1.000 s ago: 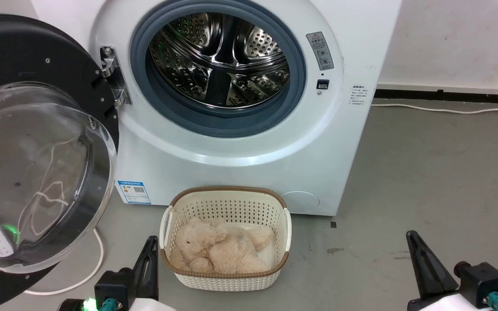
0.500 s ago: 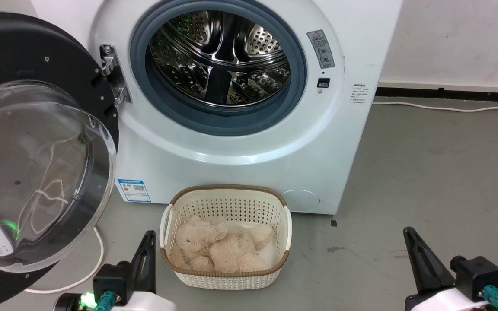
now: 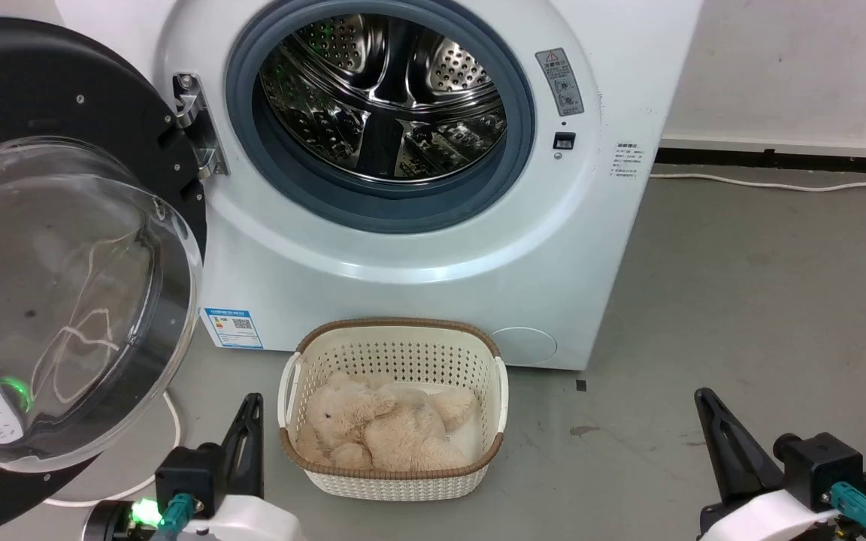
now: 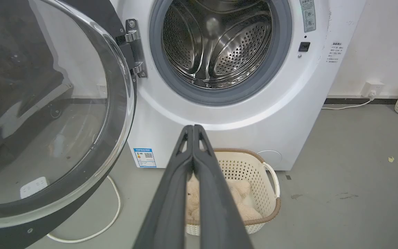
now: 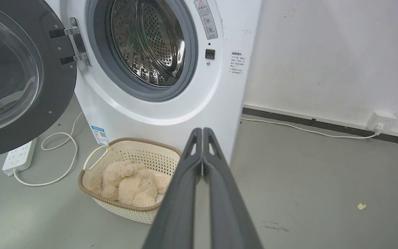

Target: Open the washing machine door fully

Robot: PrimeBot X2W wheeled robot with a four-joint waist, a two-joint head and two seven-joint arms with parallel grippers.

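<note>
The washing machine door [image 3: 65,90] stands swung out on its hinge [image 3: 196,128] and takes up the upper left and left of the head view, its inner face and bulging glass bowl [image 3: 57,300] turned toward the camera. It looks wide open already, with the drum opening [image 3: 380,113] fully uncovered.

The door is probably rigid and fairly heavy, and should pivot only about the hinge. Its glossy black ring looks slippery, and the smooth curved glass offers no purchase and should not be struck. A push flat on the black ring, far from the hinge, would likely move it most easily.

The left tool [image 3: 251,421] sits at the lower left with its two fingers pressed together, holding nothing. It is below and to the right of the door, apart from it and just beside the basket [image 3: 395,324]. The right tool [image 3: 715,428], likewise closed and empty, is at the lower right over the floor [image 3: 741,285], well apart from the door.
</note>
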